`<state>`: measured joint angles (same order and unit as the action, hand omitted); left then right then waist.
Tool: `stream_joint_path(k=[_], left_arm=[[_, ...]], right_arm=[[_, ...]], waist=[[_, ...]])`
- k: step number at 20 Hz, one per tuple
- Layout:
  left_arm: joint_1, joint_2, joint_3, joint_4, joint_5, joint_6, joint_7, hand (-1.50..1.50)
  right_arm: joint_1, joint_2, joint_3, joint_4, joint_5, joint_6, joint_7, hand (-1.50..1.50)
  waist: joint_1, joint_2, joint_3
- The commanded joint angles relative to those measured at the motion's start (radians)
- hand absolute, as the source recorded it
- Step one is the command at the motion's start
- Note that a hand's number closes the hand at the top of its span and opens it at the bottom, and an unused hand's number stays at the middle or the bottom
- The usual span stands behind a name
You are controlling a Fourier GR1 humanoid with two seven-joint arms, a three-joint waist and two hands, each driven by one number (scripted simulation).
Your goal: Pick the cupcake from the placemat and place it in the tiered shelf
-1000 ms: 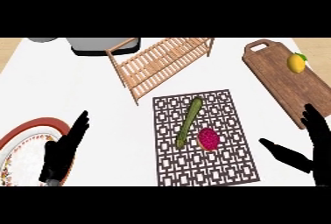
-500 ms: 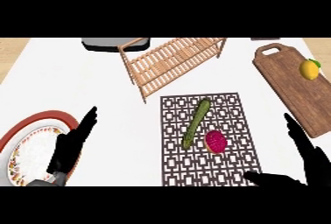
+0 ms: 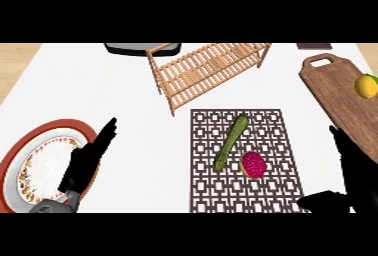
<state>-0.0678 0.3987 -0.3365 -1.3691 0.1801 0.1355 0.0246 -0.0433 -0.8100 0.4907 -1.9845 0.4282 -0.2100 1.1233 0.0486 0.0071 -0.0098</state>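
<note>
The cupcake, with dark pink frosting, lies on the brown lattice placemat beside a long green cucumber. Behind the mat stands the wooden slatted tiered shelf. My right hand is open at the mat's right edge, fingers straight and thumb pointing left, about a hand's width from the cupcake. At the lower left my left hand is open with fingers up, overlapping the plate's rim. Neither hand holds anything.
A red-rimmed patterned plate sits at the lower left. A wooden cutting board with a yellow lemon lies at the right. A grey appliance with a black base rests behind the shelf.
The view has shifted, so everything sits further right in frame. My right hand has drawn a little closer to the mat's right edge. The cupcake has not moved on the mat.
</note>
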Motion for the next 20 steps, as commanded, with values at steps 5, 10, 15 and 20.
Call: stream_joint_path(k=[5, 10, 15, 20], left_arm=[[-0.042, -0.035, 0.006, 0.027, 0.0, -0.005, 0.01, 0.0], [-0.025, -0.01, 0.015, 0.021, 0.002, -0.026, 0.007, 0.0], [0.005, -0.008, 0.029, 0.054, -0.011, -0.018, -0.03, 0.0], [0.024, -0.03, 0.024, 0.065, -0.018, -0.009, -0.047, 0.0]], right_arm=[[-0.279, 0.253, 0.123, 0.145, 0.042, 0.18, 0.355, -1.5], [-0.335, 0.391, 0.121, 0.317, 0.055, 0.219, 0.363, -1.5], [-0.338, 0.497, 0.104, 0.4, 0.125, 0.249, 0.364, -1.5], [-0.347, 0.544, 0.077, 0.461, 0.231, 0.315, 0.364, -1.5]], waist=[[-0.002, 0.001, 0.005], [-0.006, -0.002, 0.005], [-0.034, -0.009, 0.005], [-0.051, -0.013, 0.005]])
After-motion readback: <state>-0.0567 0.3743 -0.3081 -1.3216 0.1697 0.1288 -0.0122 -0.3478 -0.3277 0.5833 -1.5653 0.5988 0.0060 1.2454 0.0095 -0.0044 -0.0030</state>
